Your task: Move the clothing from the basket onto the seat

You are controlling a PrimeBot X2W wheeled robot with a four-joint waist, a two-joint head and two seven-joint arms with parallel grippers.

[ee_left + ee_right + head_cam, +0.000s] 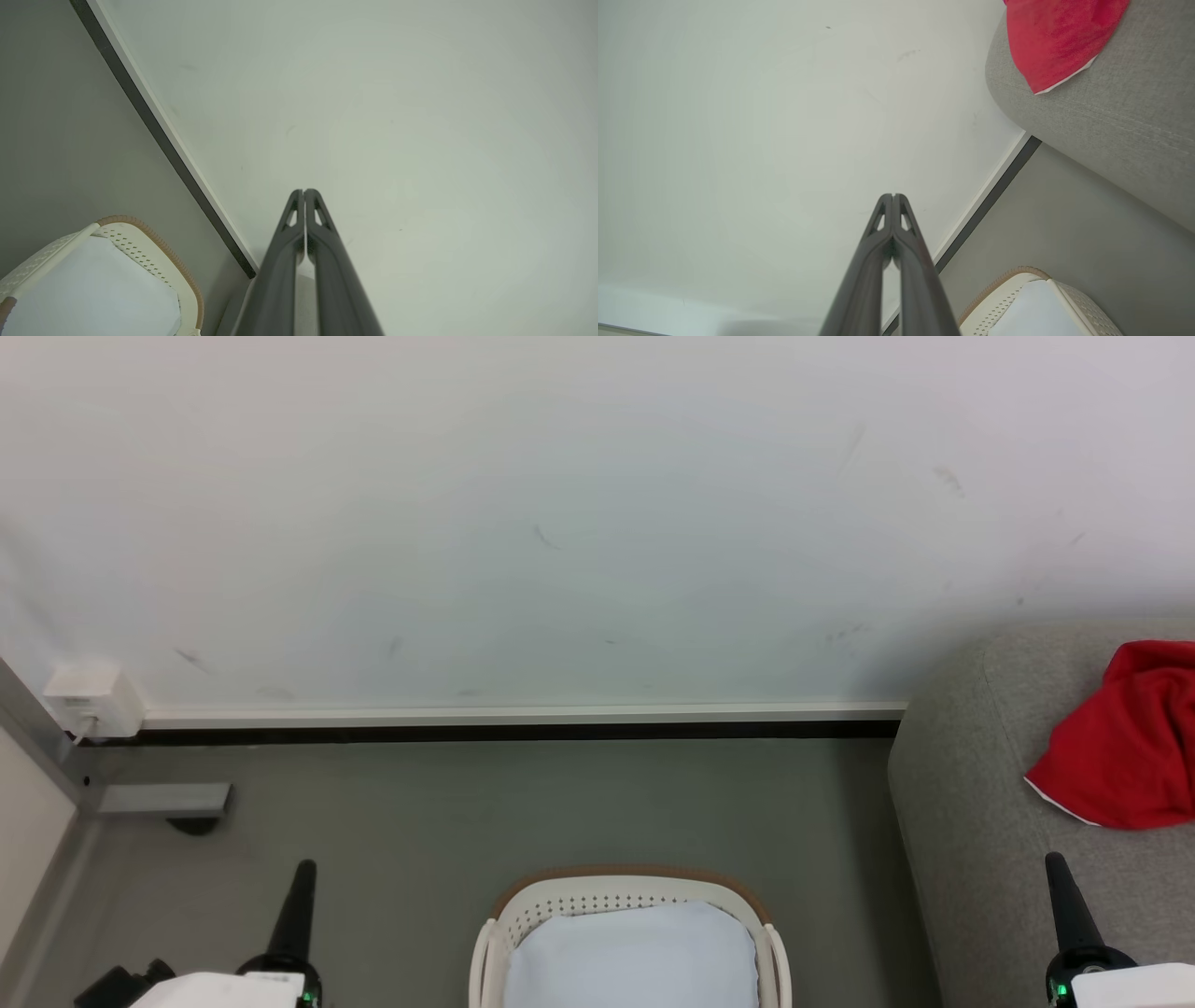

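The red clothing (1125,747) with a thin white edge lies bunched on the light grey seat (971,821) at the far right; the right wrist view has the clothing (1057,35) on the seat's (1120,121) rounded corner. The white basket (616,896) with a brown rim stands on the floor at bottom centre, holding a plain pale cloth (630,961). My left gripper (303,870) is shut and empty, to the left of the basket. To the right, over the seat's front, my right gripper (1055,861) is shut and empty. In the wrist views the left gripper (303,191) and right gripper (893,196) both point at the wall.
A white wall with a pale skirting board (523,716) runs behind the basket. At the left, a white plug box (89,695) sits on the wall beside a grey frame foot (163,798). Grey floor (560,803) lies between basket and wall.
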